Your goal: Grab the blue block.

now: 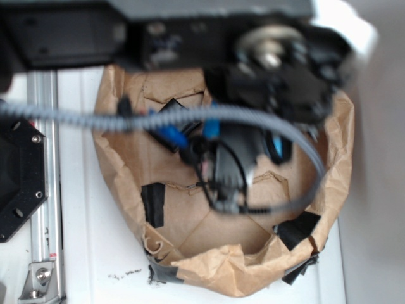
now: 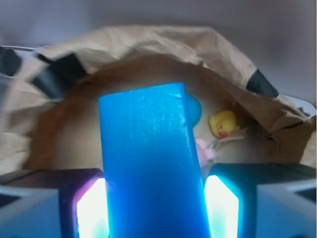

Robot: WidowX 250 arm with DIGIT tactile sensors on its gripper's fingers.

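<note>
The blue block [image 2: 148,163] fills the middle of the wrist view, a long bright-blue slab pointing away from the camera. My gripper [image 2: 156,198] is shut on it, with a glowing pad [image 2: 91,208] pressed against each long side. The block sits above the floor of the brown paper bag [image 2: 163,42]. In the blurred exterior view the gripper [image 1: 190,140] hangs inside the bag [image 1: 221,272], and only small blue patches [image 1: 169,135] show there.
Behind the block lie a round blue ball [image 2: 194,110], a yellow duck [image 2: 223,123] and something pink [image 2: 205,151]. Black tape patches [image 2: 59,74] mark the bag's crumpled walls. A grey cable [image 1: 95,117] crosses the bag. A metal rail [image 1: 44,190] runs along the left.
</note>
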